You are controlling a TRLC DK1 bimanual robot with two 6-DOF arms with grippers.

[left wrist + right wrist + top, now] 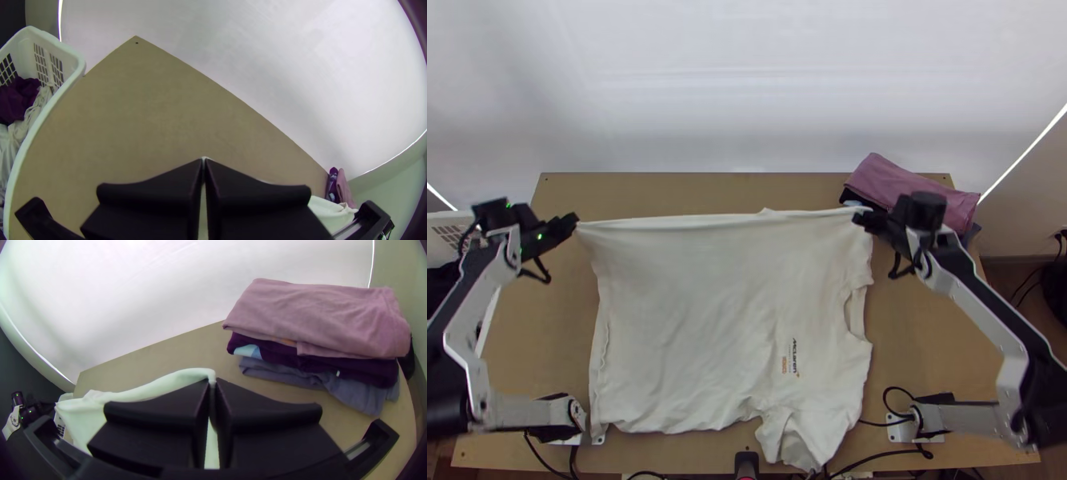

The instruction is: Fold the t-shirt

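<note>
T-shirt [683, 320], one and white, lies mostly spread over the middle of the one table [667, 196], its far edge drawn taut in a nearly straight line between two grippers. Its neck opening is on the right side, one small patch of print sits near it, and one sleeve [791, 440] lies rumpled at the table's near edge.

Left gripper [573, 224] has its two fingers pressed together on one end of that far edge; right gripper [861, 218] has its two closed on the other end.

Beside the right gripper, at the table's far right, is one stack of three folded cloths: a pink one [316, 320] on top, a dark purple one [311, 359] in the middle and a grey-blue one [351, 393] at the bottom. One white basket [53, 102] stands at the table's left side, with purple cloth [20, 98] and pale cloth [31, 118] inside.
</note>
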